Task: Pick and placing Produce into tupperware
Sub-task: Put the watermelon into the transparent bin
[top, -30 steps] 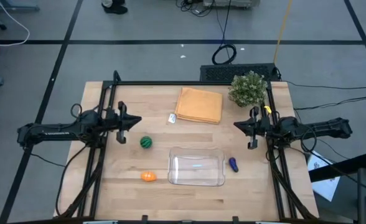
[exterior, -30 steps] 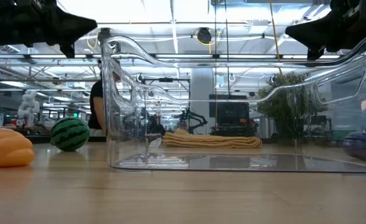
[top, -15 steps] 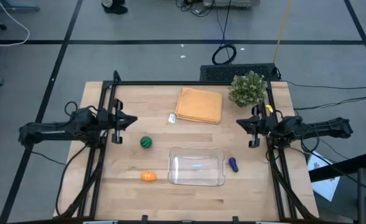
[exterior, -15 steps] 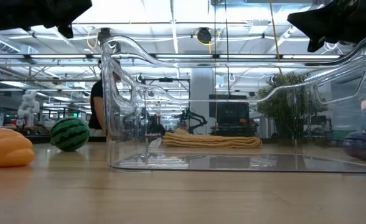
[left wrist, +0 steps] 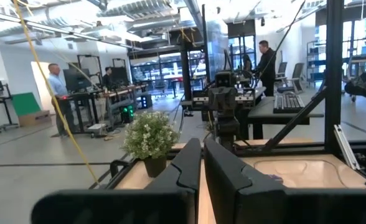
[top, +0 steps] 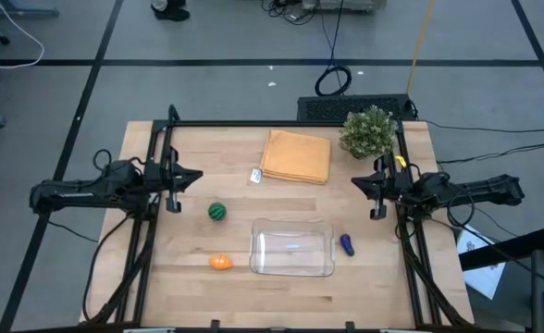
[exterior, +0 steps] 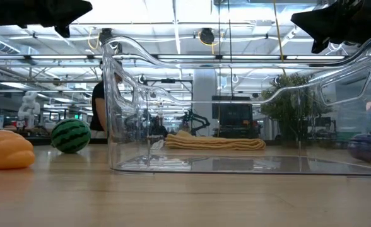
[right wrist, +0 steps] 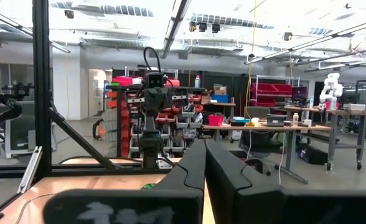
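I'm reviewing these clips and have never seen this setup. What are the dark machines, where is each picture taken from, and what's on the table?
Two robot arms sit at a wooden table. One picture looks straight down, one looks level across the tabletop, and two come from cameras on the arms' wrists. The left gripper and right gripper hover at the table's sides, both shut and holding nothing. On the table lie a clear container, a green striped ball, an orange piece, a purple eggplant, a folded cloth and a potted plant.
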Motion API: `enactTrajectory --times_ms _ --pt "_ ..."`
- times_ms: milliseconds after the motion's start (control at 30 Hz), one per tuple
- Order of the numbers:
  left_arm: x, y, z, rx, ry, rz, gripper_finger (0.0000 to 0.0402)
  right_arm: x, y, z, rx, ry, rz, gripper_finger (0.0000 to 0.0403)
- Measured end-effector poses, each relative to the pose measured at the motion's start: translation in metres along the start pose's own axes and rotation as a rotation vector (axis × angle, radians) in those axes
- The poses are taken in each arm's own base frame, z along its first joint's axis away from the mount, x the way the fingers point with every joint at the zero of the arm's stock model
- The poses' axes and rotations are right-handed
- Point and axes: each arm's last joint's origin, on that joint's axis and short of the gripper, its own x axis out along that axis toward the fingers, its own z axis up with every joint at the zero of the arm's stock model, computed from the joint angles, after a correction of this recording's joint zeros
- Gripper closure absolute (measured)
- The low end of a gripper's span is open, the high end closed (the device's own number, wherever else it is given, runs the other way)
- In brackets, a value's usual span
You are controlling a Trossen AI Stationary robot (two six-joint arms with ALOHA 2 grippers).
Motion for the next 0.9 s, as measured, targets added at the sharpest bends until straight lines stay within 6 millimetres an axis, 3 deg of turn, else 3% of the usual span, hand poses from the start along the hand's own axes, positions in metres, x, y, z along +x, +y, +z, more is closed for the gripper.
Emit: enactTrajectory --times_ms 900 --pt "0.0002 -0.0008 0.0009 0.000 -0.012 -0.030 0.0376 -0.0001 0.0000 0.0002 -0.026 -0.004 0.000 0.0403"
